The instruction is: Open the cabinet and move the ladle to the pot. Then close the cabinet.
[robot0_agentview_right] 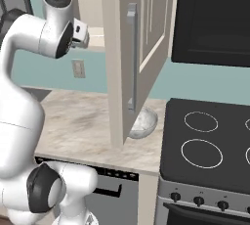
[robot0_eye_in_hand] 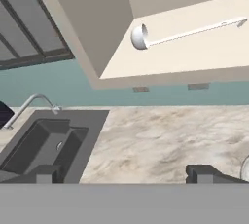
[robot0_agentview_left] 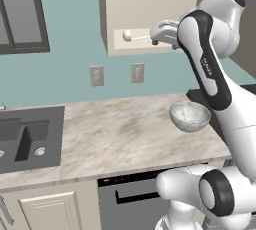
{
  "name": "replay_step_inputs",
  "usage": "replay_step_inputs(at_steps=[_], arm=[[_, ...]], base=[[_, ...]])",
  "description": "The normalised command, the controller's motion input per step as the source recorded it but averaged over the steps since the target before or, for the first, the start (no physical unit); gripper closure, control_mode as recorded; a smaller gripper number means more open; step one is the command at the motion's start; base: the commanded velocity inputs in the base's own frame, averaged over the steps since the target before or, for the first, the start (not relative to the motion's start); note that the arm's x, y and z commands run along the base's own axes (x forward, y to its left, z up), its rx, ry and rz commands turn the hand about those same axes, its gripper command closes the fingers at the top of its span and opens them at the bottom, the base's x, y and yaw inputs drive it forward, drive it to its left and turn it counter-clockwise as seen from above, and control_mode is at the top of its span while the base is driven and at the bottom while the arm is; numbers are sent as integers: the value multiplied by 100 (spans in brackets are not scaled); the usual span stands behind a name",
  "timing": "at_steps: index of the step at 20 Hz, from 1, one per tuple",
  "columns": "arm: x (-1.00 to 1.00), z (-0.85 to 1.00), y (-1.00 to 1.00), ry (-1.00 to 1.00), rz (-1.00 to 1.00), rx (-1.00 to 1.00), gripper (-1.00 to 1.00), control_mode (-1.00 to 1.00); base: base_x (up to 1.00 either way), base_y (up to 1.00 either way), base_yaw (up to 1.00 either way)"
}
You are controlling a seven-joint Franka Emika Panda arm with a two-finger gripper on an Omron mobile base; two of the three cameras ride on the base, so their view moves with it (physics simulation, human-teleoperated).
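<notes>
My gripper [robot0_agentview_left: 161, 33] is raised to the level of the cabinet [robot0_agentview_left: 150, 4], whose door [robot0_agentview_right: 132, 53] stands swung open, its silver bar handle [robot0_agentview_right: 131, 57] facing outward. My jaws are spread as wide as they go and hold nothing; in the hand view both fingertips [robot0_eye_in_hand: 202, 172] sit at the bottom edge, far apart.

The ladle [robot0_eye_in_hand: 185, 34] lies flat on the cabinet's bottom shelf, ahead of and above my fingers in the hand view, its round scoop toward the cabinet's side wall and its thin handle running away toward the other side. From the left base view the ladle [robot0_agentview_left: 135, 36] is just beside my gripper, scoop end farthest from me; I cannot tell whether I touch the handle.

Below my hand stretches the marbled counter [robot0_agentview_left: 125, 134], with a speckled bowl [robot0_agentview_left: 190, 115] on it beneath me and the dark sink [robot0_eye_in_hand: 44, 145] with its faucet [robot0_eye_in_hand: 34, 103] farther off past the ladle's scoop end. The black stovetop [robot0_agentview_right: 210, 141] lies on the far side of the open door.
</notes>
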Motion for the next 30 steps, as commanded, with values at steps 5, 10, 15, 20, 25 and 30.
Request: replay_step_inputs(at_steps=[5,10,15,20,25,30], arm=[[41,-5,4,-1,10,0,-100,-100],[19,-3,6,-7,10,0,-100,-100],[10,-10,13,-20,8,0,-100,-100],[24,-17,11,-25,2,0,-100,-100],[34,-10,5,-11,0,0,-100,-100],[55,0,0,0,0,0,-100,-100]], base=[[0,0,0],[0,0,0],[0,0,0],[0,0,0],[0,0,0],[0,0,0]])
